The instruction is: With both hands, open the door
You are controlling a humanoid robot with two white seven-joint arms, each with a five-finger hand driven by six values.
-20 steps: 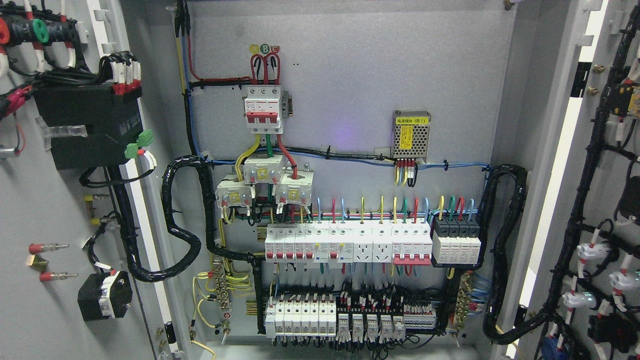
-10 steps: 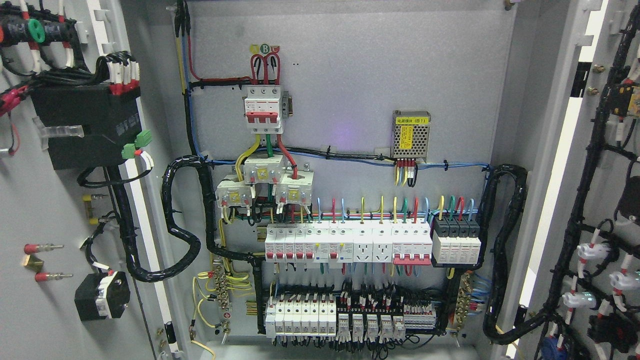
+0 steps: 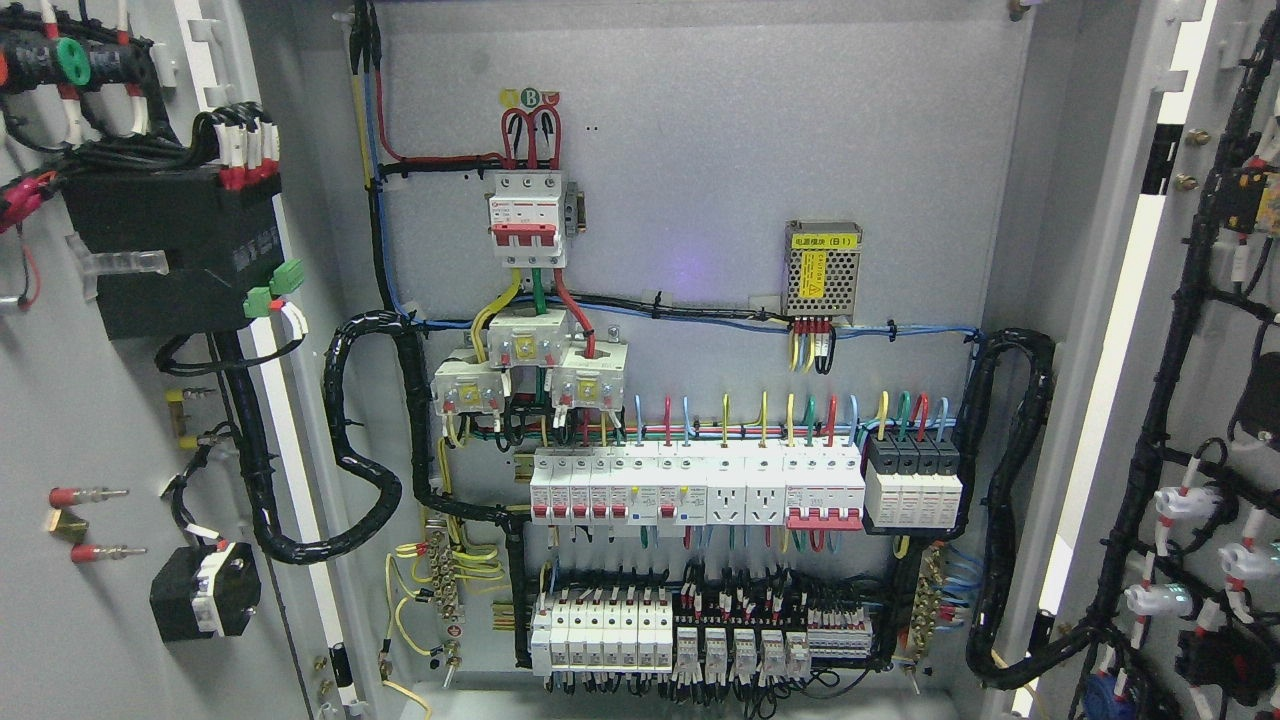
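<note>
Doors of a grey electrical cabinet stand swung wide, and neither robot hand nor arm appears in the head view, so how far the fingers are spread and whether they grip anything cannot be told. Left door (image 3: pixel 60 400) fills the edge at nine o'clock, its inner face turned toward the camera; a black box (image 3: pixel 170 255) with white-sleeved wires is mounted near its top, at ten o'clock, and a smaller black block (image 3: pixel 205 590) sits lower, near eight o'clock. Right door (image 3: pixel 1215 330) fills the edge at three o'clock, with a black wire harness (image 3: pixel 1180 330) running down its inner face and small white parts clustered toward four o'clock. Between the two doors lies the open cabinet back panel (image 3: pixel 760 130). A white three-pole breaker (image 3: pixel 527 220) with a red bar is mounted toward eleven o'clock of centre. A perforated metal power supply (image 3: pixel 822 270) with a yellow label sits toward one o'clock. Below centre runs a row of white breakers (image 3: pixel 695 488), with coloured wires rising from its top. A second row of terminals (image 3: pixel 700 645) lies at six o'clock. Thick black conduit (image 3: pixel 345 440) loops at the panel's left side, and another loop hangs at its right.
</note>
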